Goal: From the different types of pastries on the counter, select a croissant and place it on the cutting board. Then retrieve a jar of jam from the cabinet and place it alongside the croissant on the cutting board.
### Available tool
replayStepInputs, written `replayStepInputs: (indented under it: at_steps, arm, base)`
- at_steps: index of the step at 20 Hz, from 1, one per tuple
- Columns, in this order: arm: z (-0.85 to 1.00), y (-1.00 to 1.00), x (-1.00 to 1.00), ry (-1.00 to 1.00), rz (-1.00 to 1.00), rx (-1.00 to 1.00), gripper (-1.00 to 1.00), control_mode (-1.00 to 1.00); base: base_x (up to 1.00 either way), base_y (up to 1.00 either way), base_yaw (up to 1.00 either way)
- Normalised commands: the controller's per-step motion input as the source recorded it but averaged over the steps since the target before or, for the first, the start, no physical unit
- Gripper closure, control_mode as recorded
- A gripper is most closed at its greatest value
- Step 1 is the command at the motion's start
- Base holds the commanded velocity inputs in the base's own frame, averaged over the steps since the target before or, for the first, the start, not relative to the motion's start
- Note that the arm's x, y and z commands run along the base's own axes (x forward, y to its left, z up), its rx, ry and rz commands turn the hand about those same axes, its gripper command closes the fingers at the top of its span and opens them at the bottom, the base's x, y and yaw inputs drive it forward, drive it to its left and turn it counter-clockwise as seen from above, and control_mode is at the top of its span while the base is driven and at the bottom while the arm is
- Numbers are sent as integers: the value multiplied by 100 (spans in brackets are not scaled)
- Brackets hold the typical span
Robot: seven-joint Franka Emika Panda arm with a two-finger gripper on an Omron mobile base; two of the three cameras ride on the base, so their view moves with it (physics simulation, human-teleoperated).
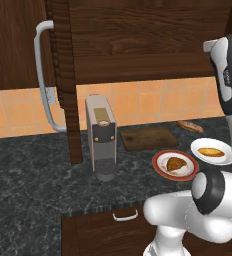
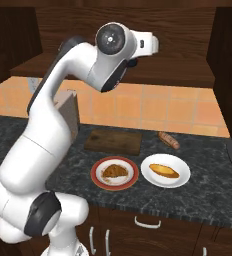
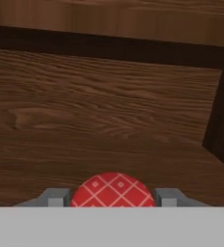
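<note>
In the hand view we see the pincer (image 3: 113,197) with a grey finger tip (image 3: 56,197) on either side of a round red checked top, the jar of jam (image 3: 113,191); the tips sit tight against its sides, so we read the pincer as grasping the jar; behind it lies the brown wood-grain inside of the cabinet (image 3: 109,120), with a dark gap above and a dark edge at the right.

In the left base view the white arm (image 1: 228,75) rises at the right edge and reaches up past the frame; on the counter (image 1: 28,175) we find a red-rimmed plate (image 1: 159,168) holding the croissant (image 1: 175,163), and just beside it a white plate (image 1: 200,146) holding the yellow-orange pastry (image 1: 210,152); the cutting board (image 1: 148,137) lies behind the two plates with nothing on it; a long brown pastry (image 1: 189,126) rests on the counter near the wall; a grey coffee machine (image 1: 101,137) stands to the left of the board; an opened cabinet door (image 1: 18,45) carries a pale curved handle (image 1: 43,75).

In the right base view the arm (image 2: 63,100) bends upward toward the wall cabinet; the croissant sits on the red-rimmed plate, the yellow-orange pastry on the white plate, touching neither rim; the board behind them is bare; a drawer handle (image 2: 148,222) shows below the counter edge.
</note>
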Motion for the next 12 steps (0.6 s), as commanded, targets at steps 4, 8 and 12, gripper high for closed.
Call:
replayStepInputs:
  at_steps: [4, 8, 12]
  arm:
    - [-13, 4, -60, 3, 0, 0, 100, -100]
    - [-25, 2, -47, 15, 0, 0, 100, -100]
    - [-33, 7, -44, 12, 0, 0, 100, -100]
  base:
    - [0, 0, 0]
    - [0, 0, 0]
    - [0, 0, 0]
